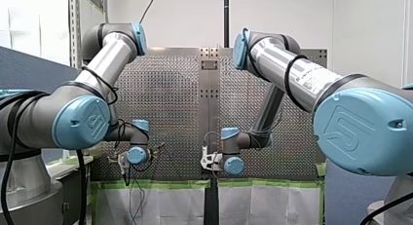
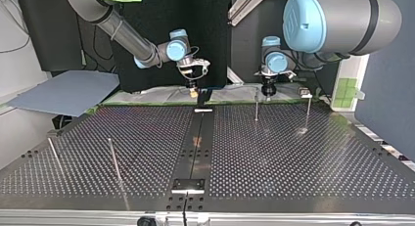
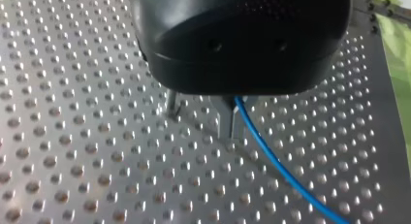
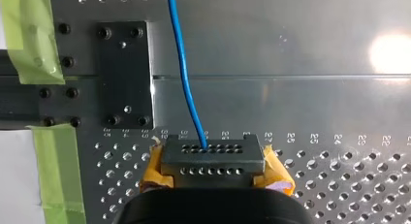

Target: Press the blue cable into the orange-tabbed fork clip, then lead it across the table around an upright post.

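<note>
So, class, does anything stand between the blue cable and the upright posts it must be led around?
Nothing visible does. The blue cable runs ahead of my right gripper; in the top view only bare perforated table lies between that gripper and the upright posts.

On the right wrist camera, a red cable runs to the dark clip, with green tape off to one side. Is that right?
Not quite. The cable is blue, not red, as the right wrist view shows. It does run to the dark clip, and green tape lies off to one side.
</note>
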